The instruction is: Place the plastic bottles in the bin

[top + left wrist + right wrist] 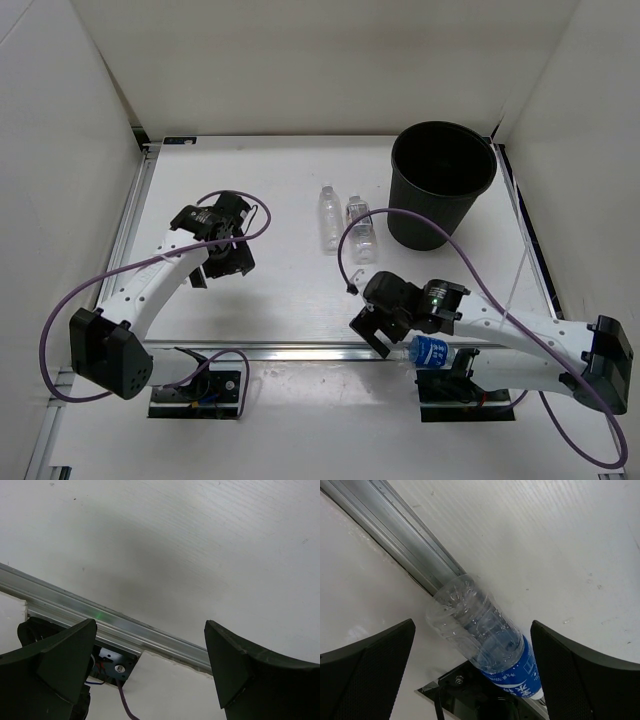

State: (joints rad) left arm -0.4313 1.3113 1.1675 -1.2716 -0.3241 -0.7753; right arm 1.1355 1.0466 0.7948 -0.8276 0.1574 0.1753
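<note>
1. Right tool [472,625]: jaws spread wide, gripping nothing. The blue-labelled bottle [480,630] lies in the gap beneath, clear of both fingers.
2. That bottle lies along the rail [395,530] at the table [545,540] edge, cap end toward the wrist.
3. Left tool [150,625]: wide open, holding nothing.
4. Clear bottle [328,215], labelled bottle [360,228] and bin [442,185] sit beyond the right tool, well apart from it.

Two clear bottles [328,215] crowd the left side of the bin [440,225].
</note>
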